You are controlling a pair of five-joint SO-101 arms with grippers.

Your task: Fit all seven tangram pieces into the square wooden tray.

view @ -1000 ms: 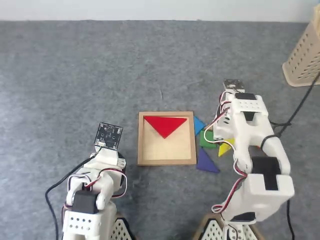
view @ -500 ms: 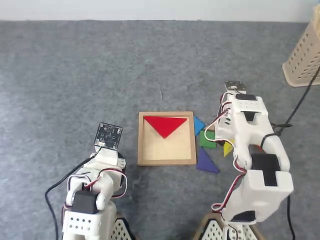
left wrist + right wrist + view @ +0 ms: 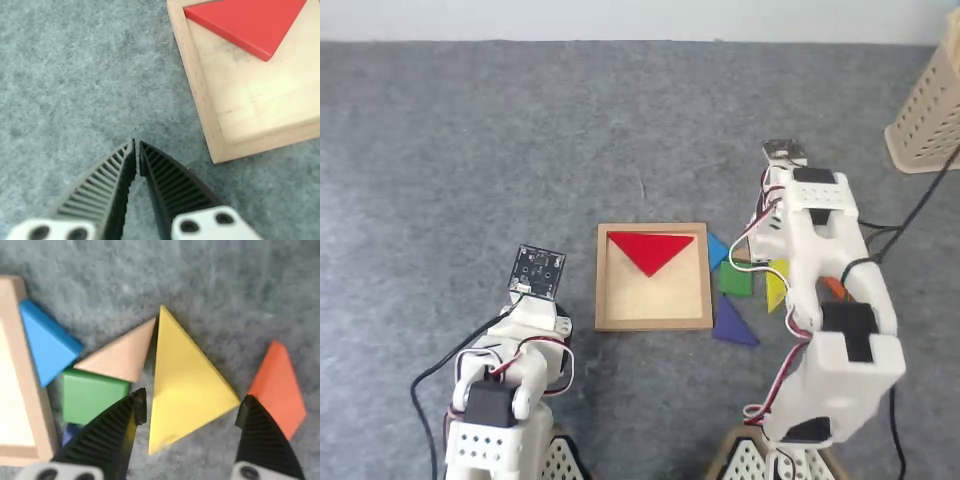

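Note:
The square wooden tray (image 3: 603,280) lies mid-table with a red triangle (image 3: 649,249) in its far half; the left wrist view shows the tray (image 3: 200,95) and red triangle (image 3: 252,22). Loose pieces lie just right of the tray: blue (image 3: 46,342), tan (image 3: 121,356), green (image 3: 89,395), yellow (image 3: 182,385) and orange (image 3: 277,392), plus a purple triangle (image 3: 731,323). My right gripper (image 3: 192,407) is open, its fingers on either side of the yellow triangle. My left gripper (image 3: 136,150) is shut on nothing, over bare mat near the tray's near left corner.
Grey felt mat covers the table. A perforated beige holder (image 3: 928,110) stands at the far right edge. Cables trail beside both arm bases.
The right arm has shifted slightly toward the tray and farther back, uncovering the yellow and orange pieces in the high view. The left arm has not moved.

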